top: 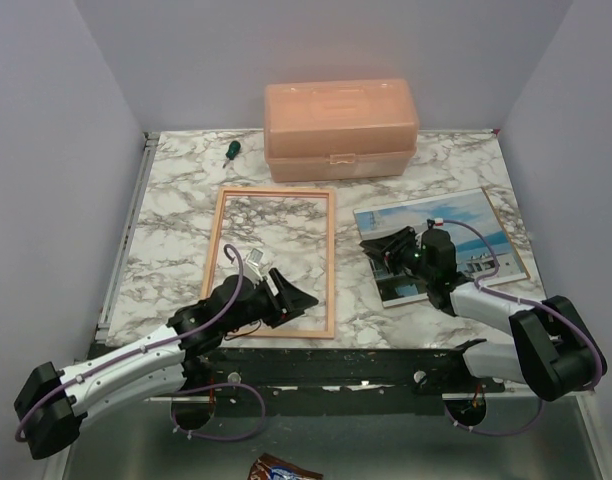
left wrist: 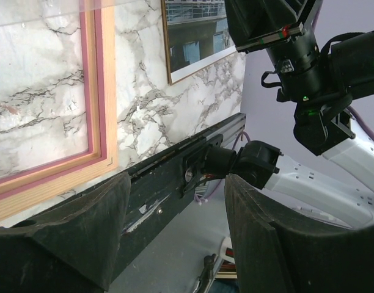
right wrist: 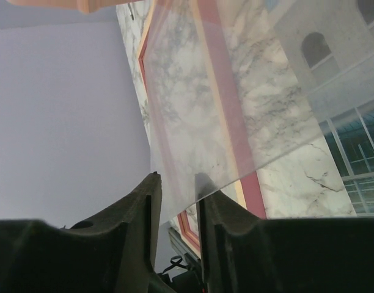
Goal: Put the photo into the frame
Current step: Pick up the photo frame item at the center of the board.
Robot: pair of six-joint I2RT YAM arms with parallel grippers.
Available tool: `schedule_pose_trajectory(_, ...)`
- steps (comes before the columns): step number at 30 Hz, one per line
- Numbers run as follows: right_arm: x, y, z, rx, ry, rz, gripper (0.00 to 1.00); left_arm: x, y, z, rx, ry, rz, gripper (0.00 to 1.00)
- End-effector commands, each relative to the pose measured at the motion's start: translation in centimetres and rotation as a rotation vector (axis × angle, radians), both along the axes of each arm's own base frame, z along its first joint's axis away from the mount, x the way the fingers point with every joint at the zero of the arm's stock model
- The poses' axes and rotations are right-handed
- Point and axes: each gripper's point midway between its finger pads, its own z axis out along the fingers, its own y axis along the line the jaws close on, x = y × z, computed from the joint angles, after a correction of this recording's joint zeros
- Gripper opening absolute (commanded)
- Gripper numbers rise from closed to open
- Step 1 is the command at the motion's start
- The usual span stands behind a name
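Noted right fingers [right wrist: 144, 201] set narrowly apart about the corner of a clear sheet [right wrist: 236, 110]; firm hold not determinable. Found left fingers [top: 286, 293] wide apart, empty, above near end of frame [top: 329, 260]. Located photo [top: 476, 235] flat on worktop [top: 176, 200], right of frame, apart.

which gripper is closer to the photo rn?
Right. The right gripper sits over the photo's left edge. The left gripper hangs over the frame's near end, off to the photo's left and apart from it.
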Motion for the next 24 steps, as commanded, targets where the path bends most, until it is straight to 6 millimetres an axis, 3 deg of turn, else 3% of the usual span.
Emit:
schedule_pose_trajectory(1,1.6,-0.4,1.7,-0.005,-0.051,-0.046,0.32,0.3,0.7,1.0,0.021,-0.022,0.031,0.65)
schedule_pose_trajectory(8,1.1,-0.7,1.8,-0.053,-0.028,-0.036,0.21,0.4,2.1,2.5,0.051,-0.068,0.062,0.64)
schedule_pose_trajectory(16,-0.2,0.0,3.2,-0.129,-0.060,0.087,0.02,0.6,3.8,6.7,0.122,-0.198,0.058,0.65)
schedule_pose_trajectory(24,-2.7,1.2,4.9,-0.242,-0.075,0.337,0.00,1.0,5.1,11.1,0.205,-0.330,0.048,0.65)
